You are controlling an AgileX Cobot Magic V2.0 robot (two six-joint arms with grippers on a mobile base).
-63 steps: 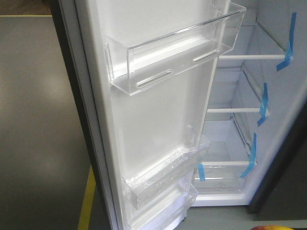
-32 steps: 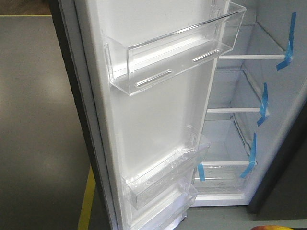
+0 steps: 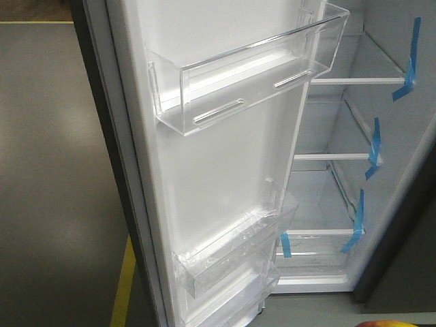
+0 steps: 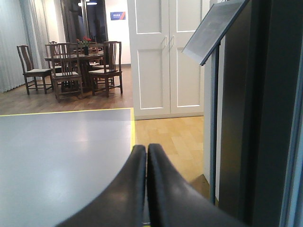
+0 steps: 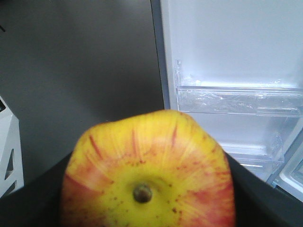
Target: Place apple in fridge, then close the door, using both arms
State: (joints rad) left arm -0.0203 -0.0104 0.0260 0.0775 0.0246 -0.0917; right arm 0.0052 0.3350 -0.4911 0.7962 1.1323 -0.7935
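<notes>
- While the door [image 3: 225, 170] stands wide open, its white inner lining faces the front camera, with one clear bin [image 3: 248, 75] high up and more low down.
- To its right in that view, the fridge [image 3: 320, 129] shows its white inside, where clear shelves [image 3: 354, 80] are edged with blue tape strips [image 3: 373, 146].
- At the bottom edge of that view, only a sliver of the apple [image 3: 387, 323] shows, in front of the fridge and outside it.
- Right gripper [image 5: 149, 165]: its black jaws are clamped on the apple [image 5: 147, 146] from either side, stem dimple facing the wrist camera, yellow around the stem and red-streaked further out; clear bins [image 5: 236, 97] on a white lining lie beyond it.
- Left gripper [image 4: 146, 153]: its jaws are pressed together with nothing between them, above a grey floor [image 4: 61, 151] bordered by a yellow line [image 4: 134, 127].
- Farther off in that view are white double doors [image 4: 165, 56] and a dining table [image 4: 71, 57] with chairs [image 4: 106, 66] on a wood floor [image 4: 170, 137]; a dark panel [image 4: 246, 118] fills the right side.
</notes>
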